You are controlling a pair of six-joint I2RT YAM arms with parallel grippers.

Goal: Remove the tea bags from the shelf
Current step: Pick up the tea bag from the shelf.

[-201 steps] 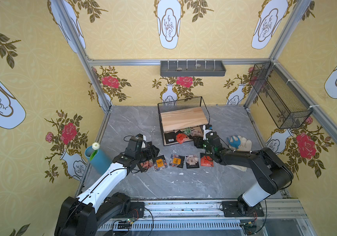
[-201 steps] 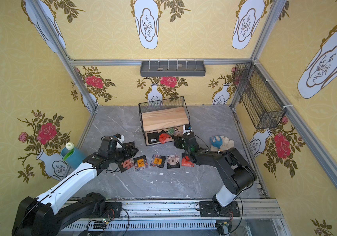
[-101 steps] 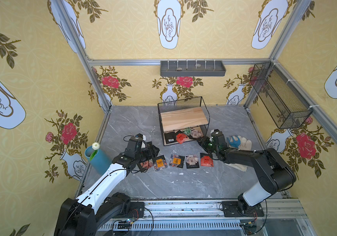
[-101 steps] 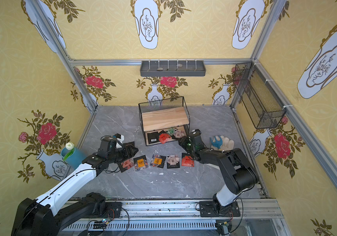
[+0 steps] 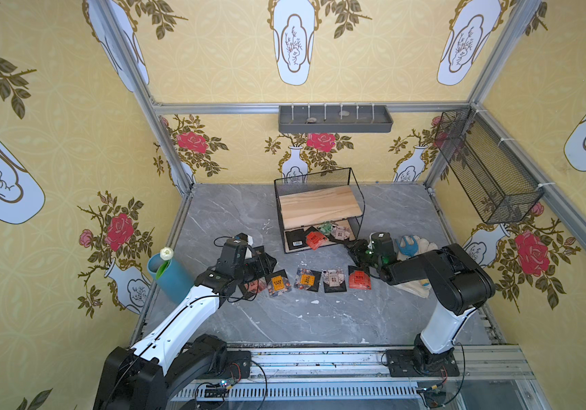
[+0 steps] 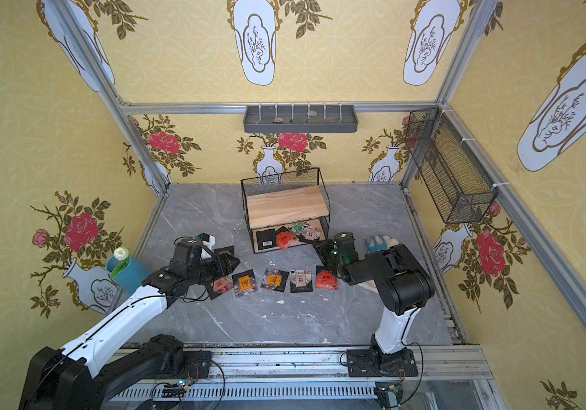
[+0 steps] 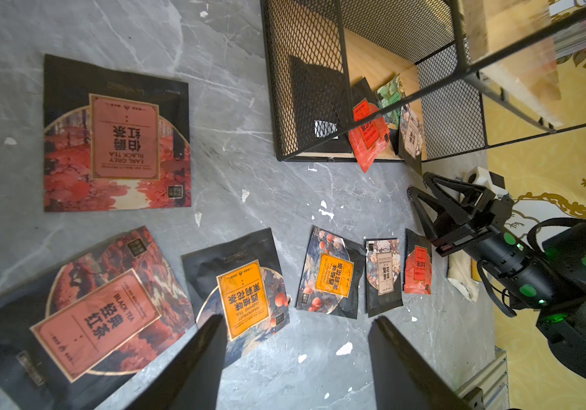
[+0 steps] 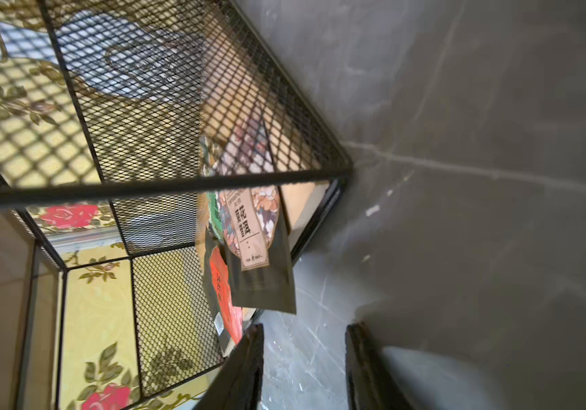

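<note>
The clearing looks partway done. Six tea bags (image 7: 334, 273) lie flat on the counter (image 5: 319, 319) in front of the shelf (image 5: 319, 206); four more lie on its lower board: a black bag (image 5: 296, 237) back-up with a barcode, a red bag (image 5: 314, 239), a green bag (image 5: 326, 227) and a beige bag (image 8: 252, 227); the upper board is bare.

The right pincer (image 8: 305, 328) sits low by the shelf's front right corner, jaws partly apart with nothing between them. In the right wrist view the beige bag is the nearest to it, its dark end jutting past the board's front edge, with the red bag just beyond. The step in hand is, I judge, the reach for that beige bag.

The left pincer (image 7: 297, 319) hangs over the left end of the row on the counter, jaws wide and empty, well apart from the shelf; it seems to have no part in this reach.

The next move calls for the right pincer to ease in until the jutting end passes between the jaws, then close on that thin edge and draw the bag out through the open front. The corner post and side mesh stand just beside the path, so the approach must stay clear of the wire. The beige bag overlaps the green one and lies close to the red, so a slow pull would suit, lest the neighbours drag along.
</note>
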